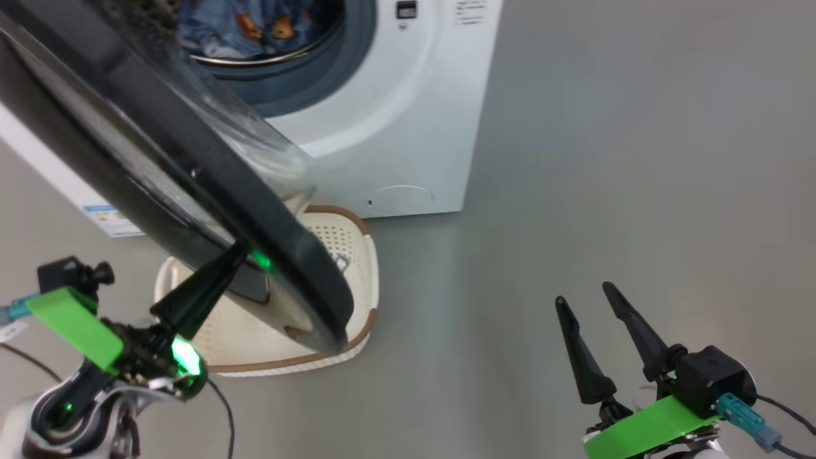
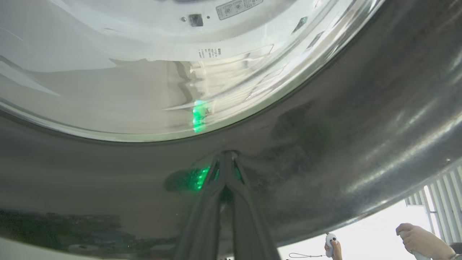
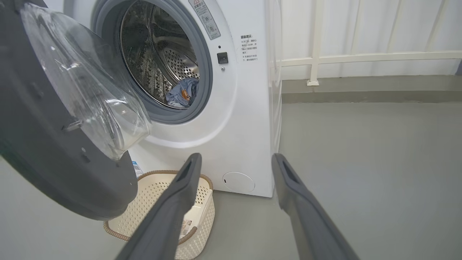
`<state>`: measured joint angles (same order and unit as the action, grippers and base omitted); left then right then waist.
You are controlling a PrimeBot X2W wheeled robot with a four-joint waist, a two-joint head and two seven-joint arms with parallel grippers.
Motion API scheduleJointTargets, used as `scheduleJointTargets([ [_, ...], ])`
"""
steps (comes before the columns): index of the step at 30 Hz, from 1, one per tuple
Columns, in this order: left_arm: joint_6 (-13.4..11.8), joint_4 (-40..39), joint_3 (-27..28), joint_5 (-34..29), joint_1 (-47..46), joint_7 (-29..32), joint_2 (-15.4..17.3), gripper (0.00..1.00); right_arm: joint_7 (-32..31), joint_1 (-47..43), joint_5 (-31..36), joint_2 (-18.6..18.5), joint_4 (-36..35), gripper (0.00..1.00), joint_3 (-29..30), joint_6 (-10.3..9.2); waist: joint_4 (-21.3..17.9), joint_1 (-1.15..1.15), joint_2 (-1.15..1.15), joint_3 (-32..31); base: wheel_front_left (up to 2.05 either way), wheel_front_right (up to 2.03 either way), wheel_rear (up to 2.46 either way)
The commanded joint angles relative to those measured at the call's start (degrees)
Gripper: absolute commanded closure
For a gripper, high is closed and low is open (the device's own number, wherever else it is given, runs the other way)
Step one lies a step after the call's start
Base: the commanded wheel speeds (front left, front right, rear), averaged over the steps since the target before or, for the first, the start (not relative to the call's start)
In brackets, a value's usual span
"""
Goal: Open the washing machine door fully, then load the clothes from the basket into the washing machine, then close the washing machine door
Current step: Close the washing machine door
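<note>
Clothes (image 1: 255,25) lie inside the washing machine (image 1: 408,127) and the basket (image 1: 373,319) looks empty, so I judge only closing is left. The left end effector (image 1: 239,252), fingers pressed together, touches the outer black rim of the washing machine door (image 1: 159,140). The drum opening lies ahead, beyond the door. The right end effector (image 1: 584,293), spread and holding nothing, is well apart.

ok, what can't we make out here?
- Basket contents: head view, the washing machine door covers most of it; right wrist view, a finger of the right pincer crosses it.
- Clothes amount: drum cut off by head view's top edge; door's glass bowl hides part in right wrist view.
- Door's hinge side: cut off by the left edge in head and right wrist views.
</note>
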<state>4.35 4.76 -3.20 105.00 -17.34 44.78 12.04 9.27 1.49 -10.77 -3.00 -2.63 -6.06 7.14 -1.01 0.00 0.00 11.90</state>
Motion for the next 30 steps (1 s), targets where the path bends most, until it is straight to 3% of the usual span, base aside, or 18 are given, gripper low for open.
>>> scheduleJointTargets([
  [1,0.8,-0.5,1.5,-0.2,-3.4,0.0,0.3,1.00,0.7,2.1,-0.5,0.1,-1.0,0.00,-1.7,0.35,-2.1,0.00,0.00,0.9,0.00,0.00,0.00],
  [22,3.0,13.9,2.8,-2.3,-15.5,-2.9,-4.5,1.00,2.4,3.7,-1.3,0.1,1.6,0.00,-2.8,0.35,-8.1,0.00,0.00,1.4,0.00,0.00,0.00],
  [30,3.1,14.7,4.6,-3.1,-16.0,-2.9,-5.5,1.00,2.5,3.5,-1.3,0.1,1.8,0.00,-2.7,0.35,-8.4,0.00,0.00,1.0,0.00,0.00,0.00],
])
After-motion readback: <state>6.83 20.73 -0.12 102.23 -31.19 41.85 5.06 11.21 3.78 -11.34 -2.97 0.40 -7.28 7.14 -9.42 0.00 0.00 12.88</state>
